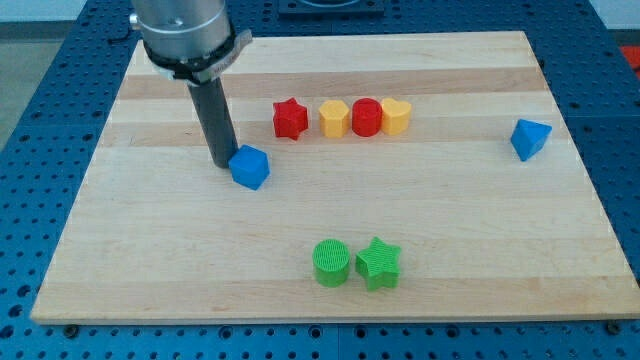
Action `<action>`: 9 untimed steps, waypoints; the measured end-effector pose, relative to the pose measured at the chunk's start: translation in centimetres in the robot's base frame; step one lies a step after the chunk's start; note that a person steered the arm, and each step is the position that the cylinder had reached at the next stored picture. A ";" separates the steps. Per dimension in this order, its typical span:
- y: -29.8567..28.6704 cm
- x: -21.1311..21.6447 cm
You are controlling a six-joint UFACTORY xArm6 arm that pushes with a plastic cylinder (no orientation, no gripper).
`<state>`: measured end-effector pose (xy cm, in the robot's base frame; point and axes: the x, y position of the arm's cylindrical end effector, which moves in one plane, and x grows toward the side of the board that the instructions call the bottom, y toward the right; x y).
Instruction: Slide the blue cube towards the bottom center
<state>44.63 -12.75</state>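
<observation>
Seven other blocks share the bench (150, 260) with our target, and no pincer is in play here, so there is nothing wide, narrow or holding to report, just a plain dark rod. Starting at the view's left, my tip (222, 163) sits right against the upper-left side of the blue cube (250, 166), touching or as good as touching. That cube lies left of centre, roughly mid-height on the board. Moving right, a row runs along the upper middle: red star (290, 118), yellow block (334, 118), red cylinder (366, 116), yellow heart (396, 116), packed side by side. Lower down, near the bottom centre, the green cylinder (331, 262) and green star (378, 263) stand together. Far right, a blue wedge-like block (529, 138) sits alone. By my reading, contact is made but the slide is barely begun: the cube has most of its way to go, down and rightward, and the green pair crowds the spot it is heading for.
</observation>
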 end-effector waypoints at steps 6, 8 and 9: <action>2.4 2.2; 2.4 9.4; 1.2 9.1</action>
<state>53.70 -11.54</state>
